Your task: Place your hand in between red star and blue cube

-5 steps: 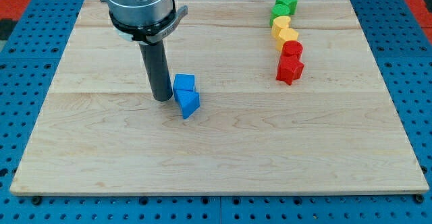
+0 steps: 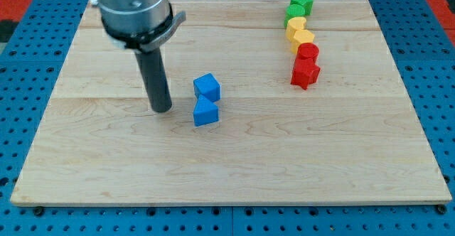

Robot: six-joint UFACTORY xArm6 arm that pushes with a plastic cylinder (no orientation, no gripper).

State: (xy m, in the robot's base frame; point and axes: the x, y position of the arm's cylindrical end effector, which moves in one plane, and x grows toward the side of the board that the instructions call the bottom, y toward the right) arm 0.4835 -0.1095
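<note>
A blue cube (image 2: 207, 87) sits near the middle of the wooden board (image 2: 227, 158), with a blue wedge-shaped block (image 2: 205, 112) touching it just below. A red star (image 2: 305, 73) lies at the bottom of a column of blocks at the view's upper right. My tip (image 2: 162, 109) rests on the board to the left of the two blue blocks, with a clear gap between it and them. The red star is far to the right of my tip.
Above the red star, a column runs up: a red round block (image 2: 308, 51), two yellow blocks (image 2: 301, 38) (image 2: 295, 25), a green block (image 2: 295, 11) and a green star (image 2: 303, 1). A blue pegboard (image 2: 28, 65) surrounds the board.
My tip has moved left, away from the blue blocks. The blue cube and blue wedge have shifted to the right and turned slightly.
</note>
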